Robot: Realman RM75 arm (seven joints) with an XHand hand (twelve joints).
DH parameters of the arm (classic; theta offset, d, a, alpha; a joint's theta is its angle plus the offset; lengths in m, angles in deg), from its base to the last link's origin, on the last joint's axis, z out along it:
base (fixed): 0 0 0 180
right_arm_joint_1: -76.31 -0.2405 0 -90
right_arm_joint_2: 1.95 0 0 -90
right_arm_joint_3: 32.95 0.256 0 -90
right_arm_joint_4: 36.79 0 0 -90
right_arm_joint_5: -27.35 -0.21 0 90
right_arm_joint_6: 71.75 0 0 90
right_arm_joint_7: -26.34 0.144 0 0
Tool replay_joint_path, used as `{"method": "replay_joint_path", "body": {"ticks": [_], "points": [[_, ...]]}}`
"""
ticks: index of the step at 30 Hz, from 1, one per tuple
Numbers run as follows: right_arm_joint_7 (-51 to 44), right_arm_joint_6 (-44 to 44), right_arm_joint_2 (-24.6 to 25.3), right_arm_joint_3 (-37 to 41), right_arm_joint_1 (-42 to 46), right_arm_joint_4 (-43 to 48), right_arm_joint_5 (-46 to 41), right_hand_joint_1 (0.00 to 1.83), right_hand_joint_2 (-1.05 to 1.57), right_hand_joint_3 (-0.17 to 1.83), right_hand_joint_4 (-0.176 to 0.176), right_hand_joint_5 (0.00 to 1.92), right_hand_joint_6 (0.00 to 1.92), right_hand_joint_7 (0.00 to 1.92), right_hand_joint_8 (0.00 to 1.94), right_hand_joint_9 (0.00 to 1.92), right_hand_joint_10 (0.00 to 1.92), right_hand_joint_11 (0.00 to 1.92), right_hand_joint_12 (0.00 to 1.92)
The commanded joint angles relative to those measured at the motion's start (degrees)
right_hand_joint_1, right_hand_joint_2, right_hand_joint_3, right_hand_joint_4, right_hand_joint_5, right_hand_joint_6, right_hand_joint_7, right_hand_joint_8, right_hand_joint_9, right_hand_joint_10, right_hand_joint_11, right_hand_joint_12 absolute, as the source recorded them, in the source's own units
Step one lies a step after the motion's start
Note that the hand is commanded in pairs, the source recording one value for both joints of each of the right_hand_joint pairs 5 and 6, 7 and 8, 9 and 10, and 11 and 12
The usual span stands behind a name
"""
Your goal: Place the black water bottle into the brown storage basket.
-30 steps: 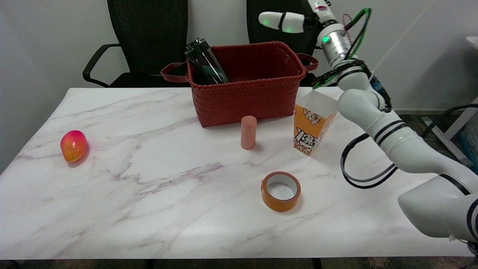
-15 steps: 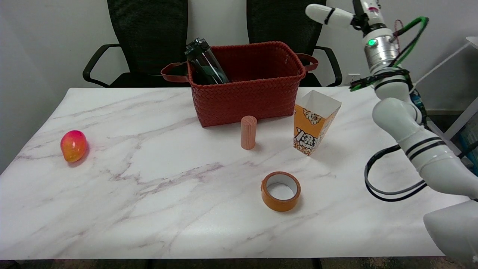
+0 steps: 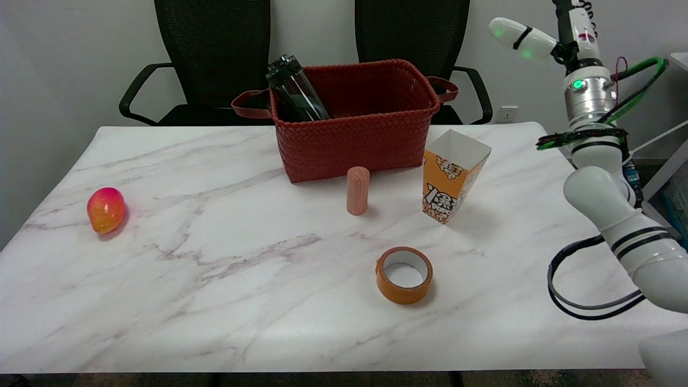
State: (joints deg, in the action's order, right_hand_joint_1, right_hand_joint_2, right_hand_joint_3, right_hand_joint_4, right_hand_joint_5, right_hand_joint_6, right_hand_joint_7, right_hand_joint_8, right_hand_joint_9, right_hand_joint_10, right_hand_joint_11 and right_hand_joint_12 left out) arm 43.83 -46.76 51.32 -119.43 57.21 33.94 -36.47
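Observation:
The black water bottle (image 3: 294, 91) leans tilted inside the brown storage basket (image 3: 357, 137), in its left end, with the cap poking above the rim. My right hand (image 3: 537, 37) is high at the picture's upper right, far right of the basket and well above the table. Only its wrist and one white finger (image 3: 518, 38) show, the finger stretched out to the left with nothing in it. The rest of the hand is cut off by the top edge.
In front of the basket stand a pink cylinder (image 3: 357, 198) and a tilted popcorn box (image 3: 451, 177). An orange tape roll (image 3: 404, 274) lies nearer the front. A red-yellow mango (image 3: 106, 209) sits at the far left. Two black chairs stand behind the table.
My right arm has swung to the right and away from the basket, from above its right end to beyond the table's right edge. The bottle, basket and other things have not moved.

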Motion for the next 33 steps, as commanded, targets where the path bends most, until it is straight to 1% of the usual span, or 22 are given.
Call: {"method": "replay_joint_path", "body": {"ticks": [1,12,18,25,33], "points": [[0.5,6.2,-0.5,2.5,9.7,1.2,-5.5,0.59,0.51,-0.04,0.0,0.02,0.02,0.12,0.12,0.07,0.07,0.11,0.11],[1.0,10.3,-0.3,-1.0,11.9,0.7,-7.4,0.59,0.51,-0.04,0.0,0.03,0.03,0.13,0.13,0.07,0.07,0.12,0.12],[5.4,11.9,-0.3,-2.4,12.3,-0.4,-7.4,0.59,0.52,-0.03,0.0,0.03,0.03,0.13,0.13,0.07,0.07,0.12,0.12],[6.2,13.2,-0.2,-1.4,13.9,-0.2,-6.7,0.59,0.53,-0.06,0.0,0.04,0.04,0.14,0.14,0.07,0.07,0.15,0.15],[8.6,13.2,-1.6,-1.0,15.7,0.3,-6.7,0.59,0.52,-0.07,0.0,0.04,0.04,0.15,0.15,0.07,0.07,0.19,0.19]]}}
